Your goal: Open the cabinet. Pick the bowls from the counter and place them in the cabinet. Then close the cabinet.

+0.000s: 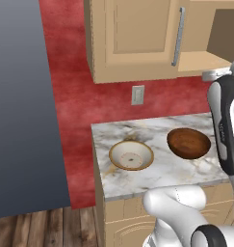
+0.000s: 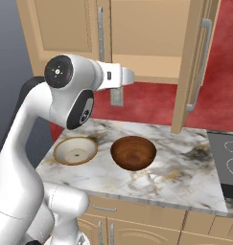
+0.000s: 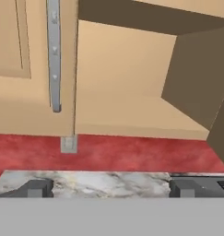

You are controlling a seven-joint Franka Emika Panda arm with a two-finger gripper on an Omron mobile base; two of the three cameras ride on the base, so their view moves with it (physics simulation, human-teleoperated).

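the cabinet point(image 2: 137, 43) hangs on the red wall point(image 1: 75, 96) above the counter point(image 2: 185, 177). its left door point(image 1: 137, 29) is shut, and a long silver handle point(image 1: 178, 36) runs down that door's right edge. its right door point(image 2: 197, 62) is swung open toward the near side, with its own silver handle point(image 2: 199, 67) on the outer face. through the open half you can see the bare tan floor of the cabinet and its side wall in the hand view. the two bowls sit on the marble counter, apart from each other and not touching. the cream bowl point(image 1: 131, 155) with the tan rim is on the left, close to the left end of the counter. the dark brown bowl point(image 1: 188, 143) is on the right of it, and it is deeper and shiny. both bowls stand upright with their open sides up. a small grey wall plug plate point(image 1: 137, 95) is on the red wall between the cabinet and the counter. a dark stove top point(image 2: 226, 165) lies just right of the counter. the gripper point(image 3: 111, 188) is up high in front of the open cabinet, above the counter. its two dark fingertips point(image 3: 37, 189) stand far apart, spread wide, and nothing is between them. the white arm point(image 2: 65, 105) bends up over the bowls. a wood floor point(image 1: 41, 226) shows low on the left, beside a big grey block point(image 1: 22, 106).
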